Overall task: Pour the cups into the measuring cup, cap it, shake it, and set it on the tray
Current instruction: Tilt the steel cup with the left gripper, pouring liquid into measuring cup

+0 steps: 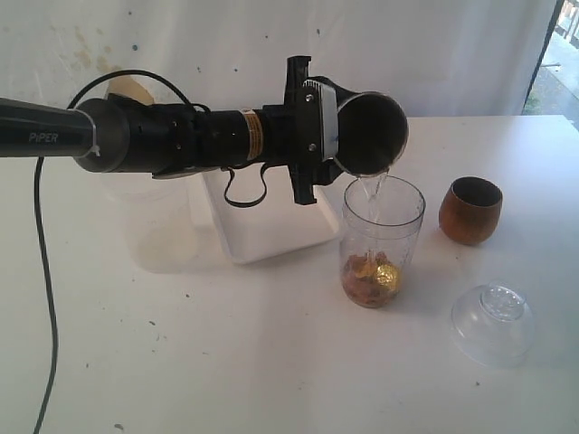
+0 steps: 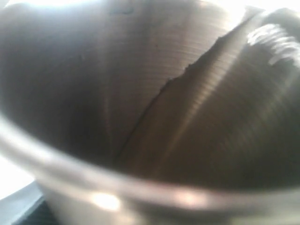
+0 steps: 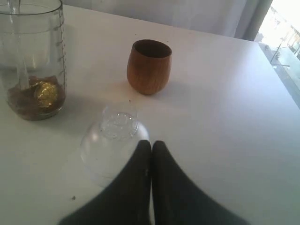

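Measuring cup (image 1: pixel 383 237) stands upright on the table (image 1: pixel 226 362), with brown bits and a gold-wrapped piece at its bottom. Directly above its rim the steel tumbler (image 1: pixel 371 132) is tipped nearly level, mouth facing the exterior camera. A clear stream falls from its lip into the cup. Left gripper (image 1: pixel 324 122) is clamped on the tumbler's wall. Wooden cup (image 1: pixel 470 210) stands upright just to the right, and the clear domed lid (image 1: pixel 493 324) lies nearer the front. Right gripper (image 3: pixel 151 157) has its fingers pressed together, empty, close by the lid. It is judged the nearer arm for the wooden cup. White tray (image 1: pixel 271 240) sits behind the left arm.
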Controlling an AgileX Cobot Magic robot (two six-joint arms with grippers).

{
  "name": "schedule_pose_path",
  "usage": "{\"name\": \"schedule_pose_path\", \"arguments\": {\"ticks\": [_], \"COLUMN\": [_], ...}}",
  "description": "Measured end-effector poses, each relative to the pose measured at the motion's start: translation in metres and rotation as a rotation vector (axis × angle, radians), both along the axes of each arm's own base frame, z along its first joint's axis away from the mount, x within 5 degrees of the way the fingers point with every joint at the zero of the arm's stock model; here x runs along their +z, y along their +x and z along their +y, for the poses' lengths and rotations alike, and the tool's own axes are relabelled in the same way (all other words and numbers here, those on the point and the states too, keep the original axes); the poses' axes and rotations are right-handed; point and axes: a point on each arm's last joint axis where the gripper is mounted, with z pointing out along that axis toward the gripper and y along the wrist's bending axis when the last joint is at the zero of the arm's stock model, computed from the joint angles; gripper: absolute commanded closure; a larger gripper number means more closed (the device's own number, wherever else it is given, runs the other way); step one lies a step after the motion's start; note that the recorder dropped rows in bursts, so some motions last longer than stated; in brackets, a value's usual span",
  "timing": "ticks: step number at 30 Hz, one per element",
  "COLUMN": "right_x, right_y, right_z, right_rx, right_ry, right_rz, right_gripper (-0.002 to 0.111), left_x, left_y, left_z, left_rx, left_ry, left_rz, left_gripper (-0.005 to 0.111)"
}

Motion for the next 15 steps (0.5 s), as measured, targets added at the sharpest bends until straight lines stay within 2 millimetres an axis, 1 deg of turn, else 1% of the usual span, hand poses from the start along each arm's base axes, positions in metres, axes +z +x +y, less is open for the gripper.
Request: {"name": "schedule_pose_path", "arguments": {"ticks": [10, 15], "right_x": [0.0, 0.0], "right_y": [0.0, 0.0], "right_z": [0.0, 0.0], "right_rx": [-0.001, -0.001], "right_ry": [0.003, 0.003], "right_rz": [0.0, 0.0], "right_gripper": [0.108, 0.108], "left_x": [0.0015, 0.0012], "left_y": [0.0014, 0.0046], "left_z": [0.0003, 0.0021], "left_rx": [-0.004, 0.032], "left_ry": [0.033, 0.053], "left_rz": [-0.091, -0.114], "left_gripper": [0.107, 0.107]}}
